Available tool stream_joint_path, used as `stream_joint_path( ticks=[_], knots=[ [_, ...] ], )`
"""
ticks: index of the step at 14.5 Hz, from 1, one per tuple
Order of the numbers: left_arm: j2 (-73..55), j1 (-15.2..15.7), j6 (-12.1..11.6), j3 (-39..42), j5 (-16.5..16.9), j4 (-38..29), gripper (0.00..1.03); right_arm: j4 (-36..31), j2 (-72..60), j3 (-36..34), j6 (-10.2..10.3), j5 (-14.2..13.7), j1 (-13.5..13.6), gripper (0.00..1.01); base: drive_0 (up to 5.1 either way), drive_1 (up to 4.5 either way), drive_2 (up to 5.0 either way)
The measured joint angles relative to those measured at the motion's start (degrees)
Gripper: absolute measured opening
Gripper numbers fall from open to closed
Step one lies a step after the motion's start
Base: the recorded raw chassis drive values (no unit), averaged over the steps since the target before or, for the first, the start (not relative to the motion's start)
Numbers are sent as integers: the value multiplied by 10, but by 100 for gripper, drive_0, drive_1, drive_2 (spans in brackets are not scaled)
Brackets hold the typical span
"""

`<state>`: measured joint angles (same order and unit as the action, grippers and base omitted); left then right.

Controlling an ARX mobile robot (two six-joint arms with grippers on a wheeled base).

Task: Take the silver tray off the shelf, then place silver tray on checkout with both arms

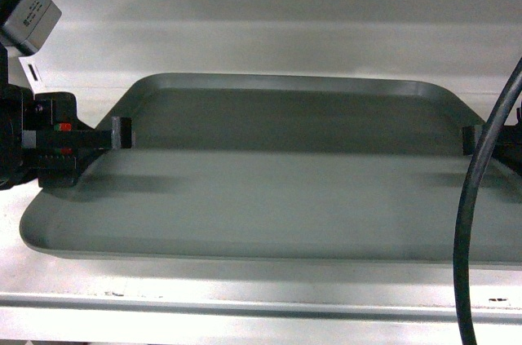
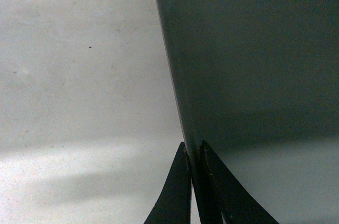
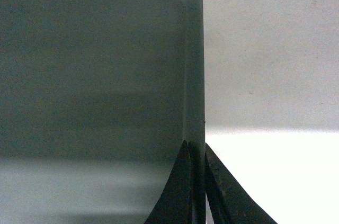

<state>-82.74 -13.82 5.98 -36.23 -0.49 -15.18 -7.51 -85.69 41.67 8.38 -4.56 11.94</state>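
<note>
Tray (image 1: 277,198) lay on your shelf (image 1: 245,288); your left gripper (image 2: 195,181) and right gripper (image 3: 197,181) each pinched a side rim.

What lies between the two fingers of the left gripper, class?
The raised side rim of the tray lies between the left gripper's fingers, one finger inside and one outside. The left wrist view shows this best.

**Materials and finishes**

Tray (image 1: 269,198): matt grey-green plastic, smooth. Shelf (image 1: 245,292): pale painted metal, faintly speckled and scuffed beside the left gripper (image 2: 194,192). Both grippers, right one (image 3: 198,192) included: smooth matt black fingers.
</note>
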Motion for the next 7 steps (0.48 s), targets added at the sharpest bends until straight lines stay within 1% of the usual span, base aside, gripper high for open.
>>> stream_joint_path(
  ticks=[7],
  knots=[
    [-6,-2,0,0,0,-3,4,2,0,0,1,-2,0,3,0,0,0]
  ],
)
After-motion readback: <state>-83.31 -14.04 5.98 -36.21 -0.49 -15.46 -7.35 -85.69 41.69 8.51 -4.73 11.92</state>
